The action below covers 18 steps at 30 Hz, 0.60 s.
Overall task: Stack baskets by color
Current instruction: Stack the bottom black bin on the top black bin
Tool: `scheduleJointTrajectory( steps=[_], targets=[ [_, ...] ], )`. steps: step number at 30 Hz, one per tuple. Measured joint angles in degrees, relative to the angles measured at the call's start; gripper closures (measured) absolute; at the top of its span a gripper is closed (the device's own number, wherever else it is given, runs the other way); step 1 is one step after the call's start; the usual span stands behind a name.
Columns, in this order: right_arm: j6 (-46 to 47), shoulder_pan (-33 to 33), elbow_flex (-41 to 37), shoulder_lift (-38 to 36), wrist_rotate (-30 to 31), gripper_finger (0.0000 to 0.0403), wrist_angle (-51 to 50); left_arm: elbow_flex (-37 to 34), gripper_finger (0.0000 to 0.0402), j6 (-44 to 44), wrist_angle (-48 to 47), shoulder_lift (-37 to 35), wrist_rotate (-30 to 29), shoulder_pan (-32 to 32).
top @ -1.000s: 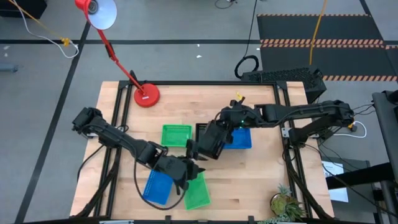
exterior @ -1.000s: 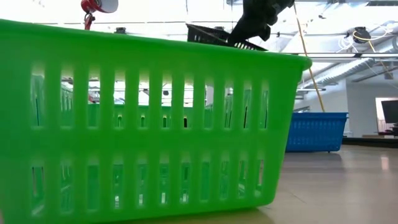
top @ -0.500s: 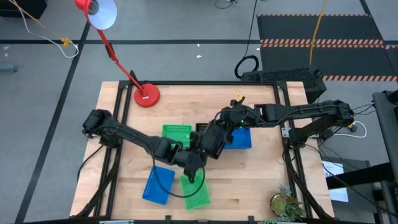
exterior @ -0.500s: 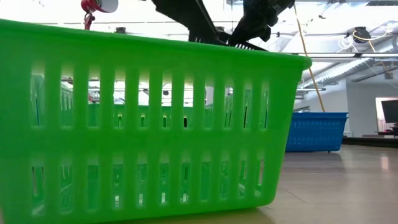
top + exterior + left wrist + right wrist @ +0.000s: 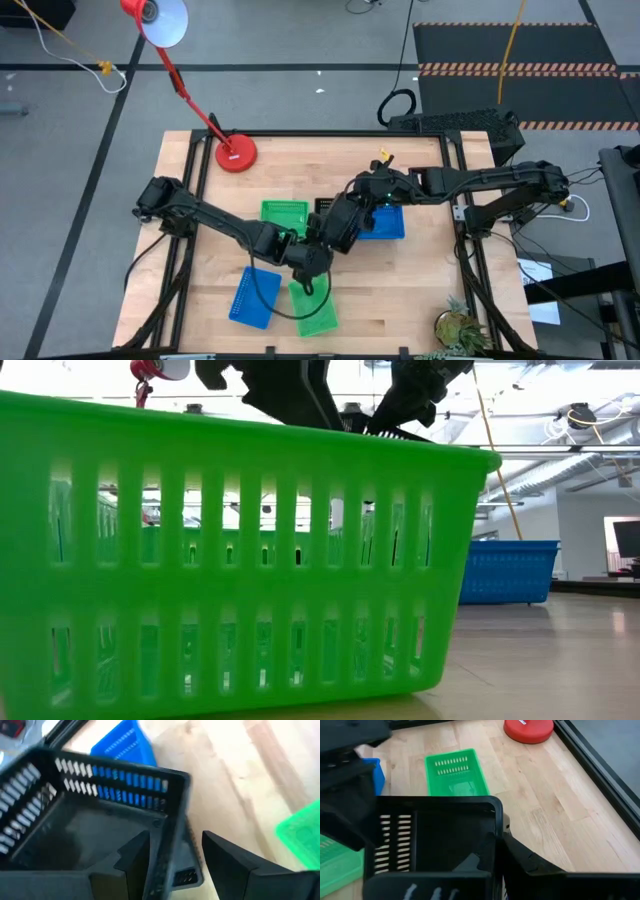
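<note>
From above, a wooden table [image 5: 420,270] on grey floor carries a red lamp base [image 5: 236,154], two green baskets [image 5: 284,216] and two blue baskets [image 5: 251,298], with both arms meeting mid-table. From table height, a green basket fills the foreground and a black basket [image 5: 385,428] is held up behind it. In the wrist views, the right gripper [image 5: 492,862] is clamped on the black basket's rim while the left gripper [image 5: 172,852] straddles its wall, fingers apart.

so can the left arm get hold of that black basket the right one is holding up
Probably yes. The left gripper is open, with one wall of the black basket already between its fingers. The right gripper is shut on the opposite side, so nothing seems to block the left one from closing.
</note>
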Motion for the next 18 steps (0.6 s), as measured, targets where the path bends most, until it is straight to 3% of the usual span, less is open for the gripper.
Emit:
scheduleJointTrajectory(
  steps=[11,18],
  targets=[
    [0.2,0.0,0.0,0.0,0.2,0.0393,0.1,0.0,0.0220,1.1,-1.9,0.0,-2.1,0.0],
    [0.9,0.0,0.0,0.0,0.0,0.0393,0.0,0.0,0.0297,2.8,-2.3,0.0,-2.3,0.6]
  ],
)
